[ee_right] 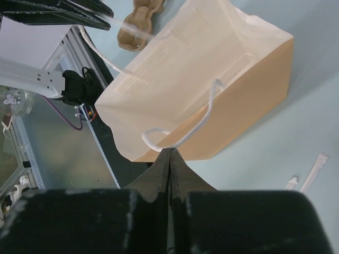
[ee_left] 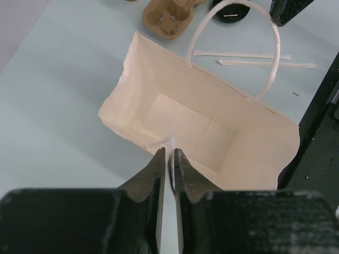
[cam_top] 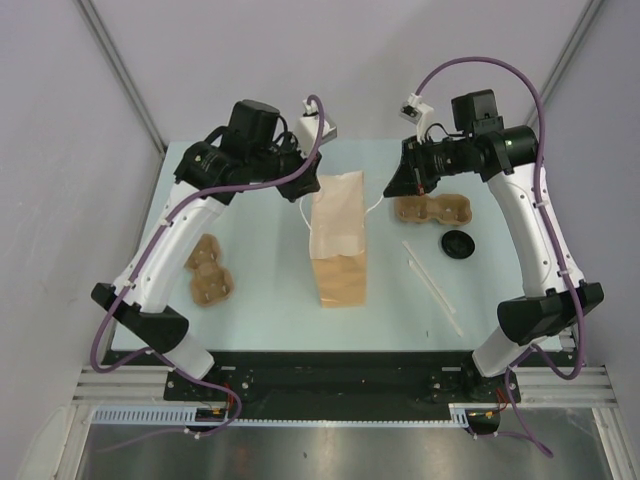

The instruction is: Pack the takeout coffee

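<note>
Nearby, round black lid, flat on table, beside wrapped straws.

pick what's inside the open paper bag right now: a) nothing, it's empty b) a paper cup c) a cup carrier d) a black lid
a, the left wrist view looks straight down into the paper bag and shows only its bare pale floor, while a cup carrier and the black lid lie on the table outside it.
</note>
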